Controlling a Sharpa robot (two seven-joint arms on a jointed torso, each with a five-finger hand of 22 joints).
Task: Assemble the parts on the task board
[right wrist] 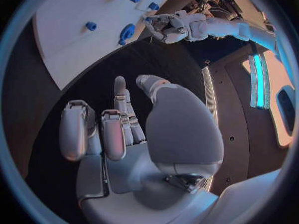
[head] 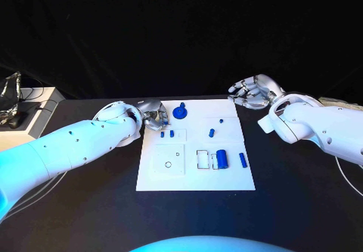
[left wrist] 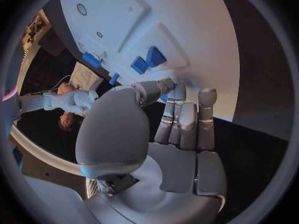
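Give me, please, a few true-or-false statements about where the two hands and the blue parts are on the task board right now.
1. The left hand is at the task board's far left corner, near two small blue parts. True.
2. The right hand holds a blue part. False: it hangs over the black table beyond the board's far right corner, with nothing in it.
3. A blue cylinder lies beside a slim blue bar on the board's right side. True.
4. The round blue part lies at the board's near edge. False: it lies near the far edge.
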